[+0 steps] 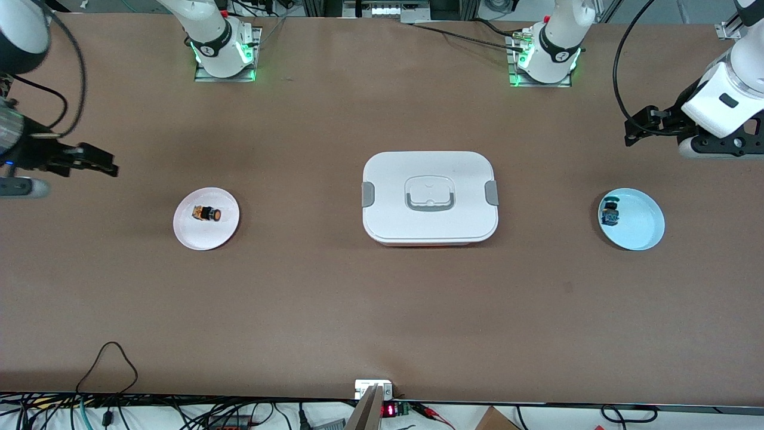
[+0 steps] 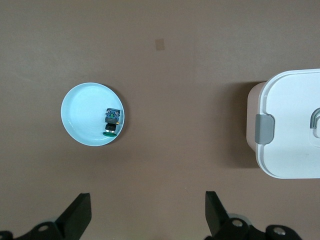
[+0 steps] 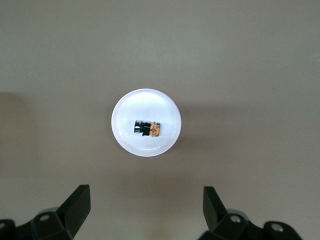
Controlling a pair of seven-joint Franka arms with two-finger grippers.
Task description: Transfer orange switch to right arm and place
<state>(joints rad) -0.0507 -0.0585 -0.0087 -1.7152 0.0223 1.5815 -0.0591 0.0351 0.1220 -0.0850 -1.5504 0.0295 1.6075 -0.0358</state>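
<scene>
Orange switch (image 1: pixel 206 213) lies on its side on the pink plate (image 1: pixel 206 239), slightly toward the plate's 12 o'clock from centre, cap end pointing at 3 o'clock in the front view. Looks light, rigid, hard plastic. Round barrel will likely roll or squirt out of a pinch, so I'd close across the squarer orange-tan body, or across the black collar, fingers square to its long axis. Tiny part, shallow plate: little margin for finger depth.

Right gripper (image 1: pixel 107 166) hangs over bare table off the plate's 10 o'clock, toward the right arm's end; jaws wide apart, nothing in them. Its wrist view has the switch centred ahead of the fingers (image 3: pixel 77 205).

White lidded box (image 1: pixel 430 197) sits mid-table. Blue plate (image 1: pixel 638 236) at the left arm's end holds the blue-green switch (image 1: pixel 610 212), not ours.

Left gripper (image 1: pixel 641 126) is over table at the blue plate's 12 o'clock, jaws spread wide, empty.
</scene>
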